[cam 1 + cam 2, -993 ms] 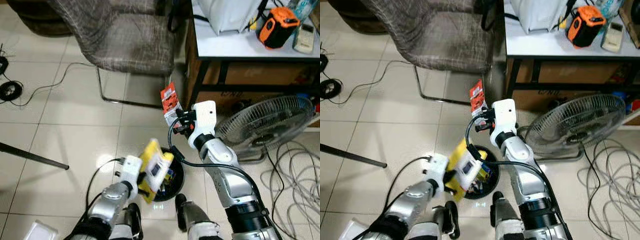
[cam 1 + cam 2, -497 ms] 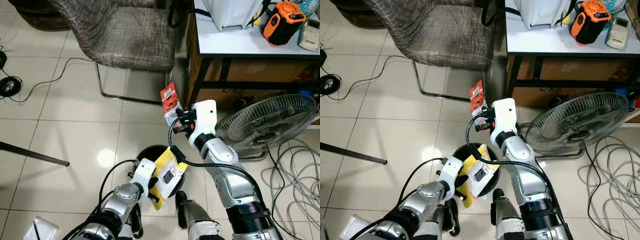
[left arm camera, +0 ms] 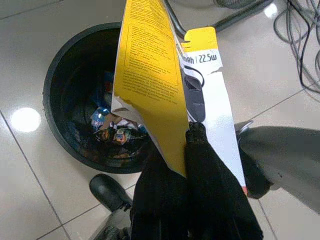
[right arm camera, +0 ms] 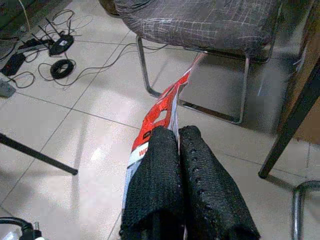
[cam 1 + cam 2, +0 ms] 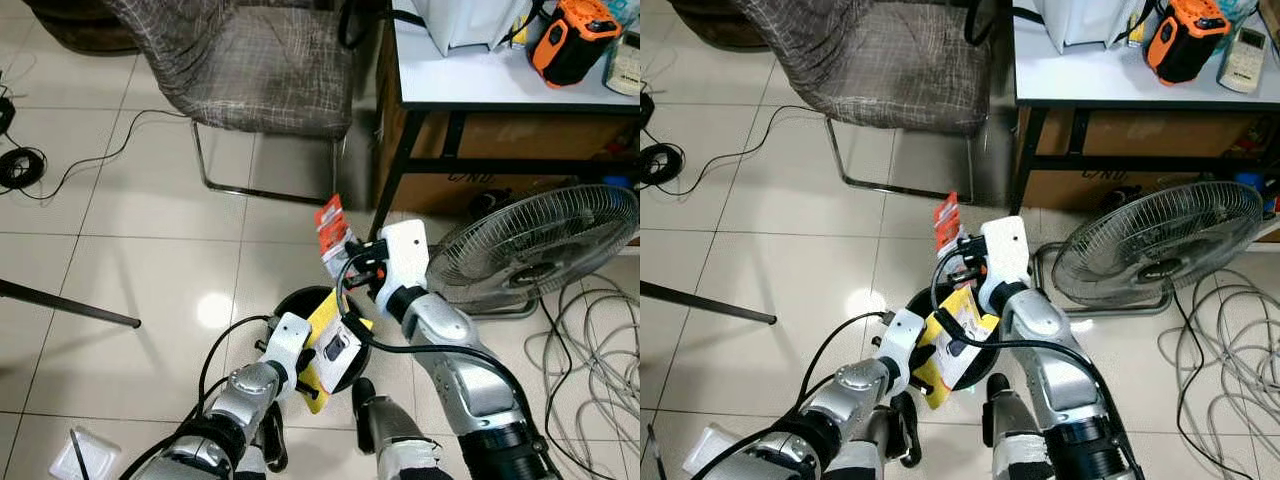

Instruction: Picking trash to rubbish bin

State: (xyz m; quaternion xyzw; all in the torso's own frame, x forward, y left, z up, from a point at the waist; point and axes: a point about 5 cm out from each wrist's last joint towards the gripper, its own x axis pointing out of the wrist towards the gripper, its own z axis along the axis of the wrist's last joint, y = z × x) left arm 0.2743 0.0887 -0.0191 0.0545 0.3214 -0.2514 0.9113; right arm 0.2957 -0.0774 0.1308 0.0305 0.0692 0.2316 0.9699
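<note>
Left gripper (image 3: 187, 145) is clamped on a yellow package (image 5: 328, 345) above the black bin (image 3: 65, 85); at its 12 o'clock, a red packet (image 5: 331, 232) is pinched by the right gripper (image 4: 177, 137).

arms: silver, jointed | wrists: white housings | cables: black, looped | pincer fingers (image 4: 200, 190): black, textured

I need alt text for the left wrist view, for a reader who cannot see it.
The left gripper is shut on a yellow and white package and holds it over the open black bin, which has trash at its bottom. The bin stands on a pale tiled floor.
</note>
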